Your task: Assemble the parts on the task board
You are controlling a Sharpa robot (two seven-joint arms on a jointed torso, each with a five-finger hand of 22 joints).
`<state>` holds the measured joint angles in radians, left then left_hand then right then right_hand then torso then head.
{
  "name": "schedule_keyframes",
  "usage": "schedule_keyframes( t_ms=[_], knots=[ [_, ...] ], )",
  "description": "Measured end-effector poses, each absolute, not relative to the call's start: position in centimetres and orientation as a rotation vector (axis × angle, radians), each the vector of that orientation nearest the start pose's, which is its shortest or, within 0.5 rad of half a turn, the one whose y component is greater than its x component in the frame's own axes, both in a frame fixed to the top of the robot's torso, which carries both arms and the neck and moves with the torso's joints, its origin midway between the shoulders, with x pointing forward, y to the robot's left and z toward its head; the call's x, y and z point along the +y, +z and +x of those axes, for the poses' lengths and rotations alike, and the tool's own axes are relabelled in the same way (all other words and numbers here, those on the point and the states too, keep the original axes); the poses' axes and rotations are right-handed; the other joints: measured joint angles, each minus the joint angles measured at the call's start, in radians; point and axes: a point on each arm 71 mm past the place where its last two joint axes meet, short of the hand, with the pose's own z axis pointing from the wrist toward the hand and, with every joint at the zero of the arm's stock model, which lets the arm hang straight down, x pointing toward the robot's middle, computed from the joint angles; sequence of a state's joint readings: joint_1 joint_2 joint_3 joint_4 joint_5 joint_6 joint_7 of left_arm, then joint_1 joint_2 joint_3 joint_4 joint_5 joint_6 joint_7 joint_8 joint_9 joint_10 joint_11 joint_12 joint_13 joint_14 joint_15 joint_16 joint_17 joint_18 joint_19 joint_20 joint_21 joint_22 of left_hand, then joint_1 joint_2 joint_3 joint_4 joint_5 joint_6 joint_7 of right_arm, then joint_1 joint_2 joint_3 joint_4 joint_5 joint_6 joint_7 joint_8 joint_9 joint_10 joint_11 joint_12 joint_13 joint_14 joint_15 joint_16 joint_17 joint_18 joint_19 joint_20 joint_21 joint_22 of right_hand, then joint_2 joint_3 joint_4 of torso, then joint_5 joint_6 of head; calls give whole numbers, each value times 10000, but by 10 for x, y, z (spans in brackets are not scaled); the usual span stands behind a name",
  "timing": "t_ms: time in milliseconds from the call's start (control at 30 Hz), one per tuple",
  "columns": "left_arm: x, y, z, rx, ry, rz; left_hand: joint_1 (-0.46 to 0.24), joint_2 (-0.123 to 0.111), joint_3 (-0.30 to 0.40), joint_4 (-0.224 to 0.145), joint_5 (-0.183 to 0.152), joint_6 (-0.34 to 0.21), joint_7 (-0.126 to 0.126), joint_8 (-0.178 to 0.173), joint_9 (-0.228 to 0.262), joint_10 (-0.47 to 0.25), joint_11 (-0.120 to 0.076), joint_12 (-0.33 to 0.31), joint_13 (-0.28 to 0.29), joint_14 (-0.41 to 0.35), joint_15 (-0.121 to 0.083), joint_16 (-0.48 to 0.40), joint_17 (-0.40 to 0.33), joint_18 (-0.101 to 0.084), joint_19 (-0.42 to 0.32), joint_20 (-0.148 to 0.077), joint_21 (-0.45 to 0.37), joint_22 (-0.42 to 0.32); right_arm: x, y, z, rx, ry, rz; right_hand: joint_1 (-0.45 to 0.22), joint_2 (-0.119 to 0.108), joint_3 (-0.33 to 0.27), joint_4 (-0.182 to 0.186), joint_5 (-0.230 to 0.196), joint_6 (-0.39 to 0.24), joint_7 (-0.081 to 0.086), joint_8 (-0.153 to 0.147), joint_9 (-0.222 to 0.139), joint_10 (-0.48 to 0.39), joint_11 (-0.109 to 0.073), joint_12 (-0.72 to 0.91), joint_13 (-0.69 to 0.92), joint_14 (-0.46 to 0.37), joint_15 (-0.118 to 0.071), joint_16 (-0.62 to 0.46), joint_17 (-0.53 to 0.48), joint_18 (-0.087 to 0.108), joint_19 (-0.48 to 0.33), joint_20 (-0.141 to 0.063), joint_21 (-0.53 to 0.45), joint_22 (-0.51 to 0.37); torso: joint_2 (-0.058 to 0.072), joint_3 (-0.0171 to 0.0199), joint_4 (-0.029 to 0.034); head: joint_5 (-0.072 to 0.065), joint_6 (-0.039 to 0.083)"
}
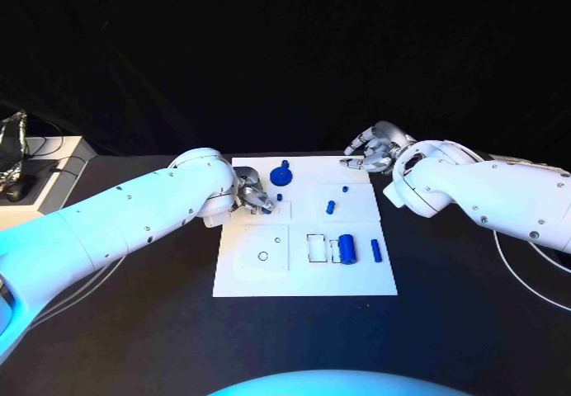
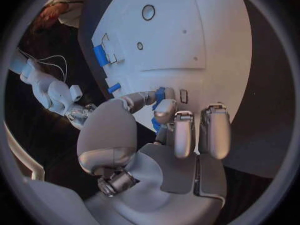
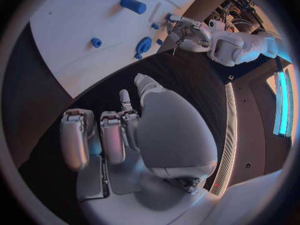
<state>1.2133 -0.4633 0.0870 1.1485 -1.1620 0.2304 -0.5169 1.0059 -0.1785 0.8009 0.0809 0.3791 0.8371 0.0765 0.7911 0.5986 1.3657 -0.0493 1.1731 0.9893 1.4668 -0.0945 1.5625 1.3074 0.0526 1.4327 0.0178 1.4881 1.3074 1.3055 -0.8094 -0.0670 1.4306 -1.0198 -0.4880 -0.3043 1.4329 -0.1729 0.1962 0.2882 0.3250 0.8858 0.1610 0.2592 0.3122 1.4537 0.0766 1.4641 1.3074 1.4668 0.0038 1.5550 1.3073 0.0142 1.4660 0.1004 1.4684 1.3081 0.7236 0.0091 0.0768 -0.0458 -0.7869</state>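
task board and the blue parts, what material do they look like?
Task board: matte white, flat and rigid with no glare; looks like plastic or painted sheet, which one is unclear. Blue cylinder and blue round piece: uniform saturated colour with soft highlights, likely moulded or printed plastic.

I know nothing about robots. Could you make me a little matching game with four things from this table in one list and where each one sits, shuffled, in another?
Things:
1. thick blue cylinder
2. round blue part
3. left robot hand
4. right robot hand

Places:
A. over the black table, off the far right corner of the task board
B. near the task board's far edge
C. above the task board's left side
D. lying beside the rectangular slot

Pairs: 1-D, 2-B, 3-C, 4-A
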Motion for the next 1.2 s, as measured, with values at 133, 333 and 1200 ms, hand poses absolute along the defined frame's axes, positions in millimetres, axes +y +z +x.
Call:
schedule_keyframes(
  t_ms=[133,333,1200],
  knots=[
    [124,-201,547,22741,-4369,-1185,0,0,0,0,-57,55,54,-14,3,0,1,0,0,0,0,0,0,0,0,0,0,0,-236,-152,524,16262,5853,4779,-13,-13,0,0,0,0,0,0,0,0,0,0,-1,0,0,0,0,0,0,0,0,-1,0,0,0,-3,-10],
    [124,-201,548,22748,-4352,-1188,-126,113,-189,-35,-222,127,57,-110,34,8,-2,0,-1,0,0,0,0,1,0,0,0,0,-236,-152,524,16260,5851,4780,-13,-13,0,0,0,0,0,0,-1,0,0,0,-1,0,0,0,0,0,0,0,0,-1,-6,7,0,-8,-12],
    [125,-206,548,22798,-4176,-1275,-540,-118,-1659,997,-320,1041,-676,-308,2887,63,-35,0,-39,-37,-36,0,0,3,-1,1,0,0,-236,-152,524,16255,5842,4787,-12,-12,0,0,0,0,0,0,-2,0,0,0,5,0,0,0,0,0,0,0,0,-4,-7,10,-1,-22,62]
  ],
)
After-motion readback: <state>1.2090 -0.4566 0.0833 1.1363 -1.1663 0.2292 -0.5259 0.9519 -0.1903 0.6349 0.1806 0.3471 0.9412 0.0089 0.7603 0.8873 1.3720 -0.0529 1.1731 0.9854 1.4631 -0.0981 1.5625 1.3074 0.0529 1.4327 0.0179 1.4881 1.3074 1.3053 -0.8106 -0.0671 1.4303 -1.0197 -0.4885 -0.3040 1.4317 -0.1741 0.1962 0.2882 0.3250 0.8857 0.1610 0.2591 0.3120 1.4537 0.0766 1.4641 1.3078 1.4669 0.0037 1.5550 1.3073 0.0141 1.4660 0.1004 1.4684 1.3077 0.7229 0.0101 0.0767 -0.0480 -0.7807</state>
